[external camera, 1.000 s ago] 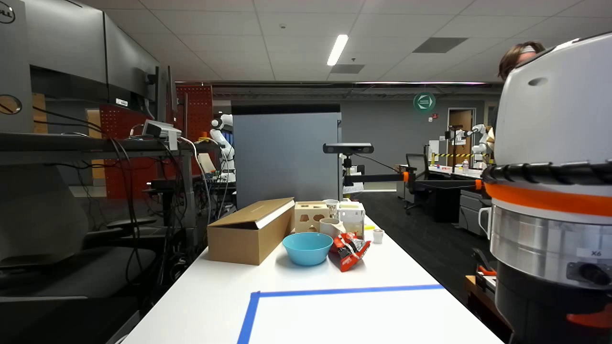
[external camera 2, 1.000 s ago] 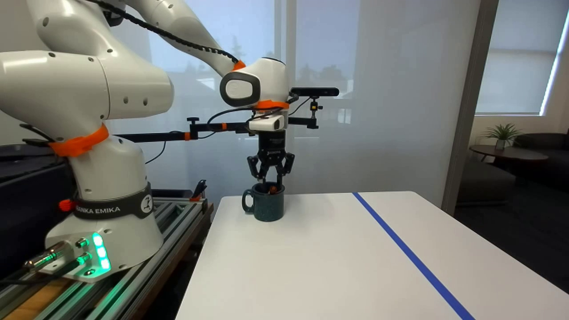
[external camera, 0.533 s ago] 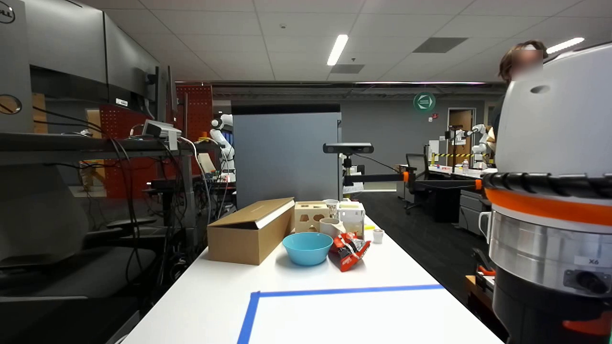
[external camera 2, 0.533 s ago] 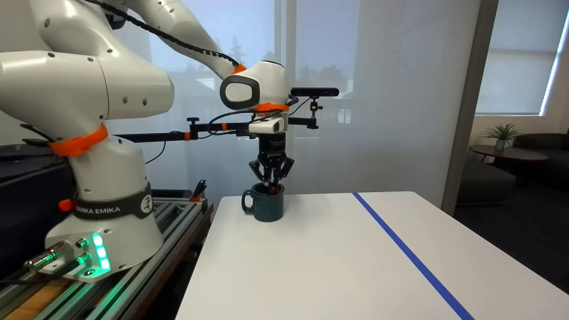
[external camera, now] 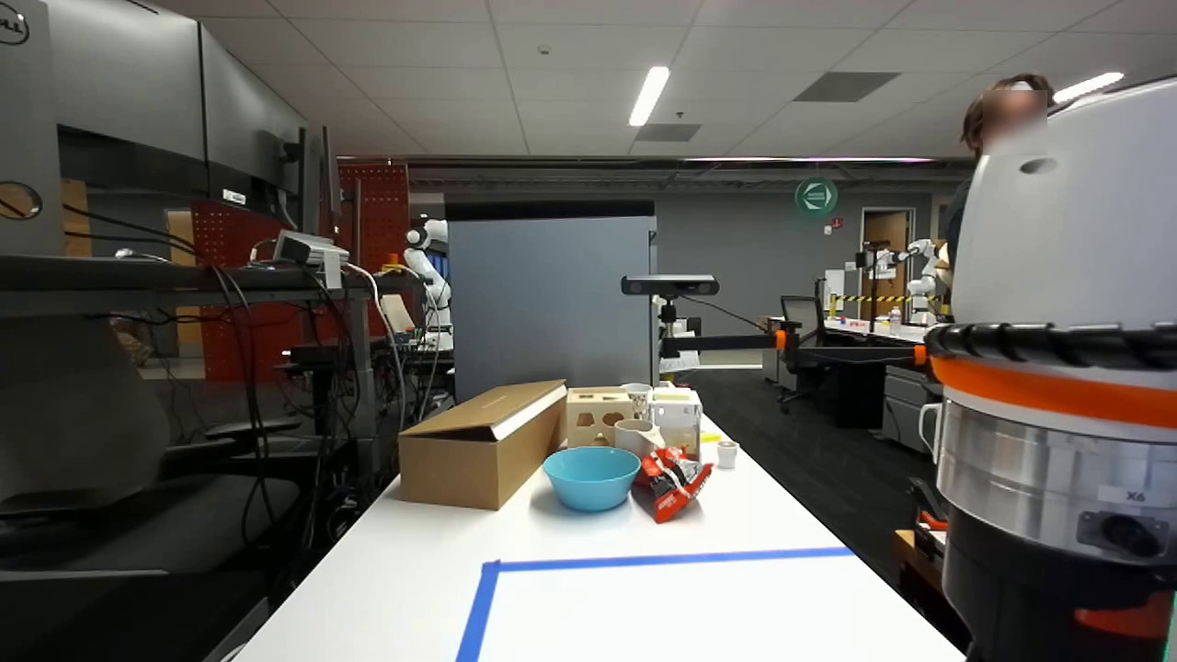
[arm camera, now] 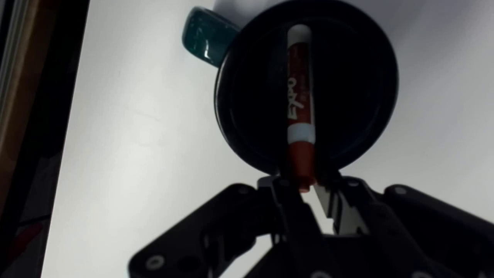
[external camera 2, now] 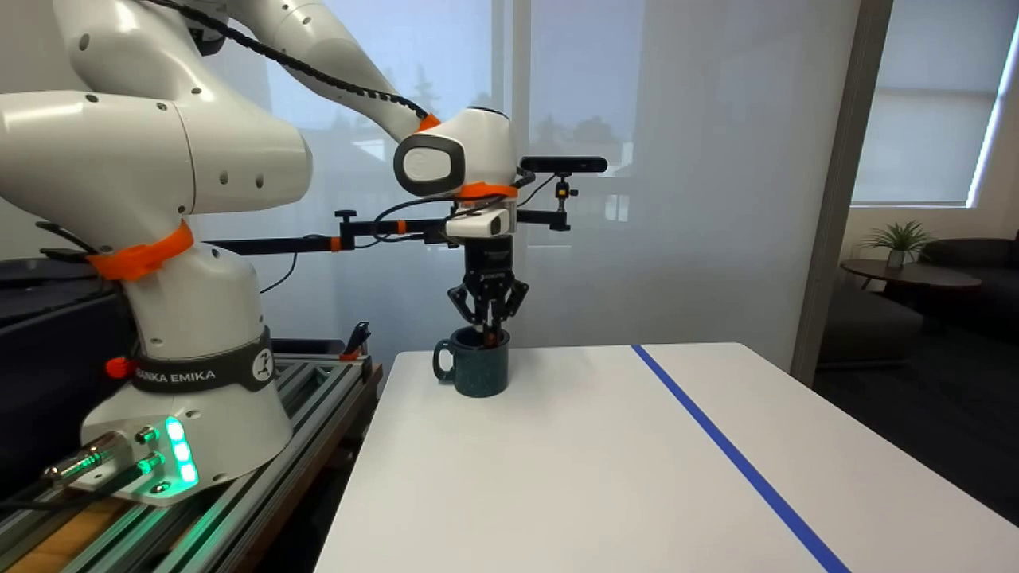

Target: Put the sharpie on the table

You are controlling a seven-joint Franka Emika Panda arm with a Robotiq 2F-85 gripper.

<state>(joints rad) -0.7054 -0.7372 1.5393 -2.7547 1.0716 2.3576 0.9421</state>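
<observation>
The sharpie is a dark red EXPO marker with a red cap point(arm camera: 301, 158) and a white end. In the wrist view the sharpie point(arm camera: 299, 85) stands inside the dark green mug point(arm camera: 258, 88), cap end toward me. The mug point(external camera 2: 482, 372) sits upright near the table's edge by the robot base. My gripper point(external camera 2: 488, 330) points down with its fingertips at the mug's mouth. In the wrist view the gripper point(arm camera: 304, 170) is shut on the sharpie's cap. The white table point(external camera 2: 573, 469) has blue tape point(external camera 2: 732, 450) on it; the table point(external camera: 699, 611) shows in both exterior views.
In an exterior view a cardboard box point(external camera: 455, 469), a blue bowl point(external camera: 591, 480), a red bag point(external camera: 676, 487), white mugs point(external camera: 634, 437) and small boxes point(external camera: 676, 423) stand beyond the tape. A camera on an arm point(external camera 2: 564, 165) stands behind the gripper.
My gripper has come down slightly, and its fingers have closed from apart to around the sharpie's cap. The red cap has shifted slightly with them. The mug has not visibly moved.
</observation>
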